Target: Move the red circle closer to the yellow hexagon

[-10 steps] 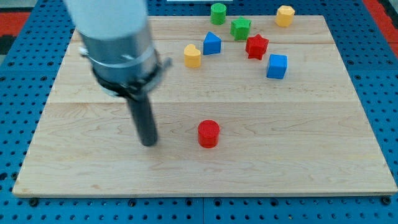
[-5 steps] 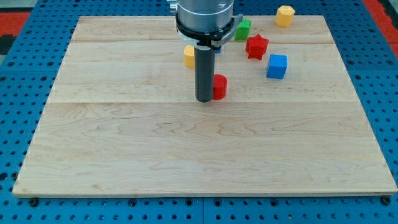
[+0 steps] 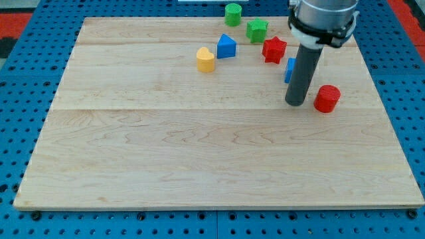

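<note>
Camera view, red circle (image 3: 327, 98) at the desk's (image 3: 166, 166) right side, my tip (image 3: 295, 103) just left of it (a bare rod, holding nothing), yellow hexagon hidden behind the arm.

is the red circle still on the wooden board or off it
On the board: the red circle sits upright on the wood near the board's right edge, just right of my tip.

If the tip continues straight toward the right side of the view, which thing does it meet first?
Most likely the red circle, just to the view's right of my tip; a small gap seems to separate them, though depth is unclear.
</note>
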Robot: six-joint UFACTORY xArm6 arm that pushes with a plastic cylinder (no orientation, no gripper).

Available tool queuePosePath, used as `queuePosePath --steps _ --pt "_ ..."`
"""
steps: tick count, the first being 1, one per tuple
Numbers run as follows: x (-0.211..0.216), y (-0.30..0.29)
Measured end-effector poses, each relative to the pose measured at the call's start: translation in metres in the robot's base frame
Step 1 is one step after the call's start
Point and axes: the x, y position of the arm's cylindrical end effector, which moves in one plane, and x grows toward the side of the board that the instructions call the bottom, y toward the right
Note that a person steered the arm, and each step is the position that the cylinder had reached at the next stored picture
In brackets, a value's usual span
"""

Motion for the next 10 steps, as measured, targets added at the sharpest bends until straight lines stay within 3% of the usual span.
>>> queuePosePath --steps 1,2,3,4,6,8,9,10 --pt "0.023 0.024" --pt "0.004 0.080" --pt "-0.037 0.080" --pt "-0.001 0.092" --pt "0.068 0.208" --pt "0.066 0.207" --pt "0.061 0.143" --pt "0.019 0.052"
